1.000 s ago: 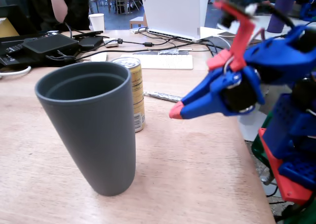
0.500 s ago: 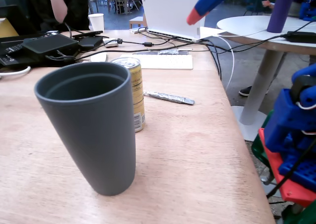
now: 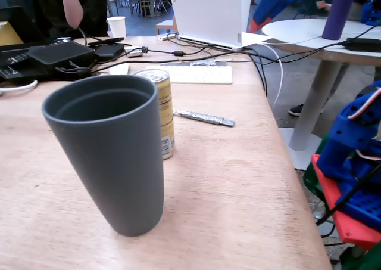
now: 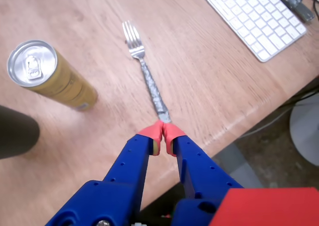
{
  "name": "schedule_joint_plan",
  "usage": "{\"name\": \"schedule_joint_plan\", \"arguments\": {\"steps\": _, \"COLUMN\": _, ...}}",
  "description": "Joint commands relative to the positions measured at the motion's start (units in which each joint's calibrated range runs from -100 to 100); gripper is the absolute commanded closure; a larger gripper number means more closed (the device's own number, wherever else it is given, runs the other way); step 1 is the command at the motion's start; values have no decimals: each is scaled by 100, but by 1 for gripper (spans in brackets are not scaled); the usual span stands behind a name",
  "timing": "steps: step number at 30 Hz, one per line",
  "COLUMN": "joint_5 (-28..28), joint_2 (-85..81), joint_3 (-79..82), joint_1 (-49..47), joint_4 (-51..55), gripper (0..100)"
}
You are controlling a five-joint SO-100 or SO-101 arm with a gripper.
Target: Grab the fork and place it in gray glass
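In the wrist view we look down past our gripper (image 4: 163, 134), whose blue fingers end in red tips pressed together, closed on nothing. The fork (image 4: 146, 72) lies flat on the table (image 4: 209, 86), straight beyond those tips: the end of its taped handle sits just past them in the picture, though we cannot tell how high above the wood the tips are. From there the handle runs away from us and slightly left, with the tines at the far end. The can (image 4: 47, 75) (yellow, its silver top facing us) stands to the left of the fork, apart from it, and a white keyboard (image 4: 251, 16) lies toward the table's upper right edge in this view. A dark shape at the left border may be the glass (image 4: 15, 131). In the fixed view the glass (image 3: 113, 151) stands upright and empty near the table's front edge, with the can (image 3: 161, 109) just behind it. The fork's wrapped handle (image 3: 203, 118) shows to the right of the can, toward the table's right edge; the can hides the tines. Only a blue-and-red part of the arm (image 3: 275, 2) appears at the top of this view, well above the table.
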Motion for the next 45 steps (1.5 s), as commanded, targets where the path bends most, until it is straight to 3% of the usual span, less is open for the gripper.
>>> {"name": "schedule_joint_plan", "arguments": {"steps": 1, "joint_5": 322, "joint_2": 76, "joint_3": -176, "joint_1": 121, "joint_4": -90, "gripper": 100}}
{"name": "schedule_joint_plan", "arguments": {"steps": 8, "joint_5": 620, "joint_2": 993, "joint_3": -279, "joint_1": -166, "joint_4": -164, "gripper": 100}}
{"name": "schedule_joint_plan", "arguments": {"steps": 14, "joint_5": 625, "joint_2": 1680, "joint_3": -298, "joint_1": -1909, "joint_4": -1306, "gripper": 100}}
{"name": "schedule_joint_plan", "arguments": {"steps": 45, "joint_5": 708, "joint_2": 2426, "joint_3": -393, "joint_1": -1232, "joint_4": -1314, "gripper": 100}}
